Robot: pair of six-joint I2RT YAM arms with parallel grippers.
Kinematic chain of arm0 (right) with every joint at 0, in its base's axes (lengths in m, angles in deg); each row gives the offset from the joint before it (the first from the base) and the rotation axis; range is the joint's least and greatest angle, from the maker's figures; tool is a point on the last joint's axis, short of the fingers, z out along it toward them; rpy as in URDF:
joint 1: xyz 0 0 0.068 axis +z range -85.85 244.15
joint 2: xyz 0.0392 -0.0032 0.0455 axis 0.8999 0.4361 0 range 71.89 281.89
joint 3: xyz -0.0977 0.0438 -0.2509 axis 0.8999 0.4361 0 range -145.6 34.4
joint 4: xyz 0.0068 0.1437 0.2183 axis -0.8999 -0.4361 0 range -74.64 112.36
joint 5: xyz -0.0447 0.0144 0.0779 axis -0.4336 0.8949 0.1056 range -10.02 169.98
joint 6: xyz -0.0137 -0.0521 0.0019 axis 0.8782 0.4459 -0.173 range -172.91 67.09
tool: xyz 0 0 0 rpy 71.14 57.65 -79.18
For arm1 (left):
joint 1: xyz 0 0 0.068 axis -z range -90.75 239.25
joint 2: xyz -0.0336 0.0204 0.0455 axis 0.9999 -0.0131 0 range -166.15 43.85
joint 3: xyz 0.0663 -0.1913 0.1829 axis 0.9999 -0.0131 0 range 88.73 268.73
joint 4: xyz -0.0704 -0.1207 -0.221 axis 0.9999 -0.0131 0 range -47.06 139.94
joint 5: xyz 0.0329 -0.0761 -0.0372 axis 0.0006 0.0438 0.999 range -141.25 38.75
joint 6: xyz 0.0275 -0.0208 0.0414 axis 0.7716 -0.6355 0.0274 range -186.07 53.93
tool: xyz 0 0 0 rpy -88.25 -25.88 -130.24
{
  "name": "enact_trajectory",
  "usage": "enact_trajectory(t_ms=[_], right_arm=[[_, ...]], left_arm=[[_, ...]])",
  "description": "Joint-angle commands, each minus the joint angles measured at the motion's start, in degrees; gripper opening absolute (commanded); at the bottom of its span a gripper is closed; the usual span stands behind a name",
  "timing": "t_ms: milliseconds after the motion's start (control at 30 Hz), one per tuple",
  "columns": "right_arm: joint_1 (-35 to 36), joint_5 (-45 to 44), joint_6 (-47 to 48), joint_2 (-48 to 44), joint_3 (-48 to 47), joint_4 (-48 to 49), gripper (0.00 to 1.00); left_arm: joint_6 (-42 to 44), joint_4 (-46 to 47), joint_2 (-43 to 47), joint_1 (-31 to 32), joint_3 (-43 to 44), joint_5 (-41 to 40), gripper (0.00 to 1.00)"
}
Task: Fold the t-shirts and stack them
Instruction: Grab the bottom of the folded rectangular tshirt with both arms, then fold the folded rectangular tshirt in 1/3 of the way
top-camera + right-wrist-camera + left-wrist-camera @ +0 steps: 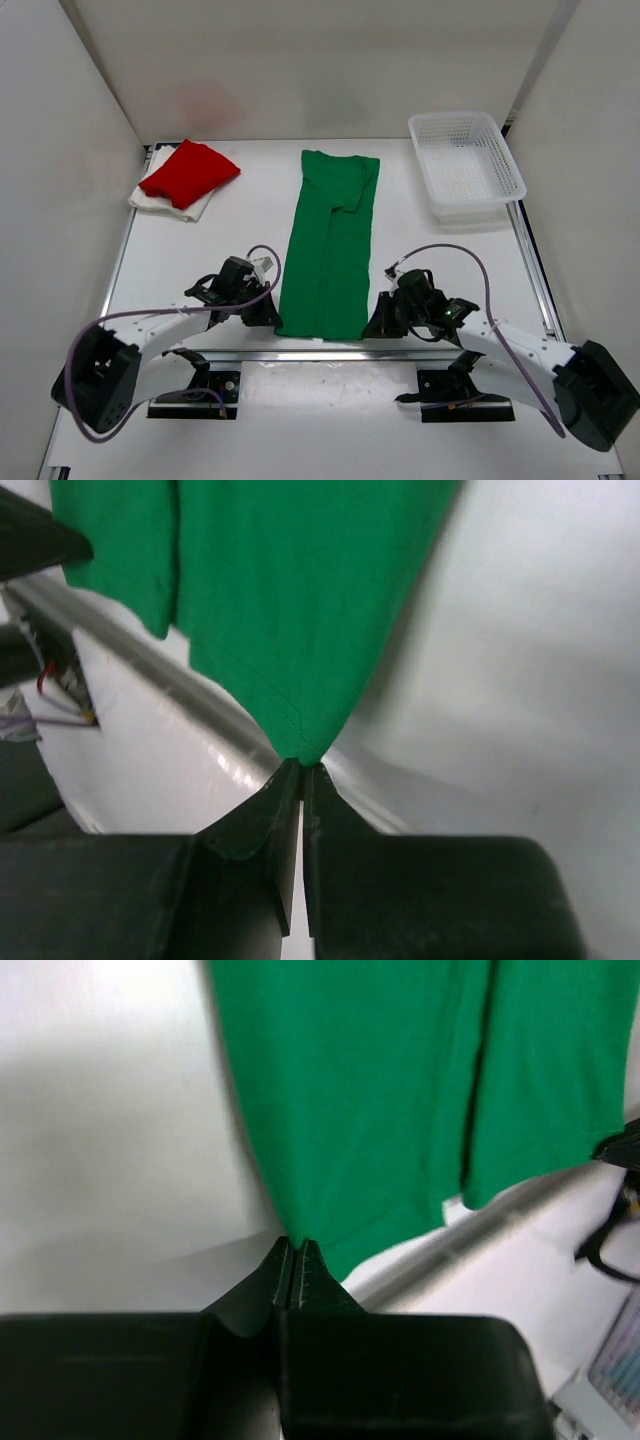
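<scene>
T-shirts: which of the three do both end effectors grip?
The green t-shirt, spread mid-table, pinched at its near corners; the red t-shirt lies on the white t-shirt, far left.

The white table (230,215) carried a green t-shirt (330,250), laid as a long narrow strip down its middle. At the far left corner lay a white t-shirt (148,201) with a folded red t-shirt (190,172) on top. A white mesh basket (470,208) stood at the far right corner.
</scene>
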Motion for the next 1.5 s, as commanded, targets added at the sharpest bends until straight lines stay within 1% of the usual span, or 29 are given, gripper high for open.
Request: enact_trajectory(t_ms=[0,33,100,167,233,267,300,333,367,433,467,533,567,633,667,700,733,767,800,867,933,1000,1133,1167,1300,1333,1367,1433,1467], right_arm=[[3.3,-0.1,-6.1,-7.3,1.4,-6.6,0.00],[4.3,-0.4,-7.2,-8.9,1.7,-7.4,0.00],[4.1,-1.1,-7.8,-12.7,0.5,-9.9,0.00],[0.6,-0.4,-6.3,-14.4,-0.7,-10.3,0.00],[-3.9,1.3,-3.1,-12.9,-3.7,-9.4,0.00],[-7.2,2.7,-0.3,-11.7,-4.7,-8.7,0.01],[-10.0,3.1,3.2,-9.2,-7.0,-8.7,0.00],[-11.4,2.6,4.6,-5.9,-9.8,-8.4,0.00],[-13.6,3.0,7.2,-4.3,-11.1,-8.0,0.00],[-16.5,3.2,12.1,2.4,-16.3,-6.9,0.00],[-18.4,3.3,12.7,4.2,-17.7,-5.9,0.00],[-21.1,3.0,15.3,11.2,-23.6,-4.9,0.00],[-22.8,3.9,16.1,14.5,-26.3,-3.6,0.00],[-25.5,3.9,16.9,19.6,-30.2,-2.1,0.00],[-26.1,3.8,17.3,23.1,-32.7,-1.6,0.00],[-26.7,4.3,17.8,26.5,-35.5,-0.7,0.01],[-27.6,4.2,18.2,28.4,-36.5,-0.8,0.00],[-28.4,4.4,18.5,31.6,-39.5,-1.0,0.00],[-29.0,5.9,18.6,34.5,-41.7,-0.5,0.00],[-29.5,5.0,18.2,38.0,-43.9,0.8,0.00],[-29.7,6.1,18.7,41.7,-47.3,0.3,0.00],[-29.8,5.9,18.5,46.8,-50.6,0.1,0.00],[-29.5,6.0,19.2,53.2,-55.9,-1.0,0.00],[-29.5,6.2,19.1,53.7,-56.4,-1.4,0.00],[-29.8,5.7,18.1,54.3,-56.9,0.6,0.00],[-29.6,5.2,18.1,54.1,-57.0,0.5,0.01],[-29.5,4.8,18.2,54.0,-56.9,0.3,0.00],[-29.3,4.4,18.3,53.3,-57.2,1.1,0.02],[-29.6,4.4,18.1,53.1,-57.3,1.6,0.05]], left_arm=[[0.5,-11.0,7.6,0.5,-0.1,2.7,0.00],[0.3,-13.4,8.5,0.4,0.1,3.1,0.00],[-0.4,-14.9,11.1,-0.5,2.1,4.9,0.00],[-1.2,-15.1,11.0,-1.3,4.7,5.2,0.00],[-1.3,-13.2,10.1,-2.2,8.5,4.9,0.00],[-1.9,-12.0,8.4,-3.3,9.5,4.6,0.00],[-2.1,-11.0,6.6,-4.3,11.7,5.2,0.00],[-3.0,-8.0,4.4,-5.5,13.5,5.5,0.00],[-4.2,-5.5,3.3,-6.3,14.6,4.3,0.00],[-5.2,-1.6,-1.4,-7.7,18.7,3.4,0.00],[-5.8,-0.1,-2.9,-8.8,19.8,1.7,0.00],[-6.1,2.6,-9.3,-10.2,23.9,0.6,0.00],[-6.2,3.5,-11.0,-10.7,26.6,-0.9,0.00],[-6.4,4.6,-18.2,-11.3,30.1,-1.4,0.00],[-6.6,6.1,-21.6,-11.4,32.2,-2.1,0.00],[-6.9,6.0,-23.2,-11.8,34.6,-2.5,0.00],[-7.2,6.7,-26.2,-11.8,35.4,-2.5,0.00],[-7.5,7.5,-28.6,-11.8,37.0,-2.8,0.00],[-7.8,8.2,-30.4,-12.0,38.2,-3.6,0.00],[-8.3,9.0,-33.8,-12.4,40.9,-3.5,0.01],[-8.8,9.0,-37.2,-12.6,43.7,-3.7,0.01],[-9.1,9.5,-41.0,-12.8,47.5,-3.5,0.03],[-10.7,11.0,-44.5,-14.0,50.2,-3.0,0.05],[-11.2,12.3,-44.8,-14.4,50.0,-2.7,0.07],[-12.1,15.5,-45.2,-15.1,49.7,-3.7,0.12],[-12.3,16.0,-45.5,-15.7,49.5,-3.6,0.16],[-12.8,16.5,-45.3,-15.3,49.5,-3.5,0.18],[-13.9,17.8,-45.0,-15.7,48.3,-2.8,0.23],[-15.0,20.0,-44.5,-16.1,47.4,-2.5,0.27]])
